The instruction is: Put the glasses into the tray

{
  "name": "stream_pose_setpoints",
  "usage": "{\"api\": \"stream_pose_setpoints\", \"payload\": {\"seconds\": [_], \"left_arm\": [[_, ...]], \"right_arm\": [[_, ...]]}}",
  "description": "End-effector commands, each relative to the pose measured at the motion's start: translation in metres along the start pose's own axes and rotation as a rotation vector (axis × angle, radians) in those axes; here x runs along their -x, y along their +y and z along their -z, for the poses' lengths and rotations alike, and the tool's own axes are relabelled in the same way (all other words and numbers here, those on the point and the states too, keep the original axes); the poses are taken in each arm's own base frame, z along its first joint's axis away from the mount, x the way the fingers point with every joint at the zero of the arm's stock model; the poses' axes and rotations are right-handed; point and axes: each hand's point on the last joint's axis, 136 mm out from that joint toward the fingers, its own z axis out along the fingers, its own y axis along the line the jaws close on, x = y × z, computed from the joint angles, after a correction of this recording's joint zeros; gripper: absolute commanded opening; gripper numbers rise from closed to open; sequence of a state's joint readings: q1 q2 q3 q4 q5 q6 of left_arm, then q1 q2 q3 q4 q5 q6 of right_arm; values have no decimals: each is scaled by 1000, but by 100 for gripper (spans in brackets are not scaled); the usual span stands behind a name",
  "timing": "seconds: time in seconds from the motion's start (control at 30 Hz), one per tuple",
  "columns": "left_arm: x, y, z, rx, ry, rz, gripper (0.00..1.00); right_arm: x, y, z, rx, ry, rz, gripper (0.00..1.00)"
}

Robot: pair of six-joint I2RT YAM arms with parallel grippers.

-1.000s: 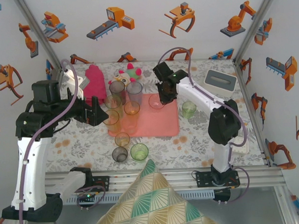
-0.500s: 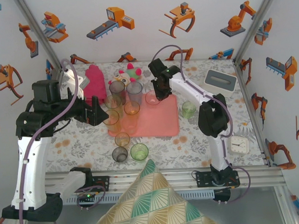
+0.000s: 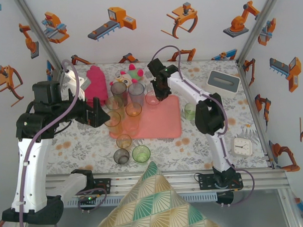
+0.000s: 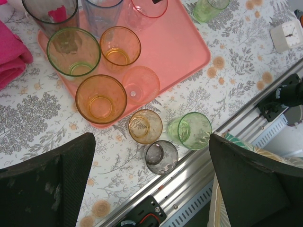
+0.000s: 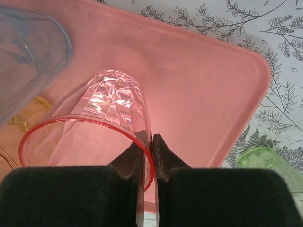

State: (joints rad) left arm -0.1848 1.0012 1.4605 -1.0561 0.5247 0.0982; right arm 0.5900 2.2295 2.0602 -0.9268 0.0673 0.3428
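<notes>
Pinching the pink tumbler [image 5: 106, 101] at its rim's three o'clock in our right gripper [image 5: 147, 142], we judge it light, slick and brittle; our left gripper [image 4: 151, 142] stands spread.

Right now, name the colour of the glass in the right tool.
Translucent pink; the glass shows best in the right wrist view.

Look down between the wide-spread fingers [image 4: 52, 184] of your left gripper [image 4: 151, 142]: the tray [image 4: 184, 52] carries several glasses [image 4: 120, 46] crowded toward one side. A short amber glass [image 4: 145, 126], green glass [image 4: 191, 131] and grey glass [image 4: 161, 157] stand just beside it on the table [image 4: 28, 123].
</notes>
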Motion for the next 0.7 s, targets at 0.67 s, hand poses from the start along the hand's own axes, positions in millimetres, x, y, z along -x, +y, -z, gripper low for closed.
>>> {"api": "stream_pose_setpoints", "payload": {"seconds": [0.67], "left_arm": [[6, -8, 4, -31, -13, -12, 97]], "right_arm": [[13, 2, -7, 17, 9, 10, 13]]}}
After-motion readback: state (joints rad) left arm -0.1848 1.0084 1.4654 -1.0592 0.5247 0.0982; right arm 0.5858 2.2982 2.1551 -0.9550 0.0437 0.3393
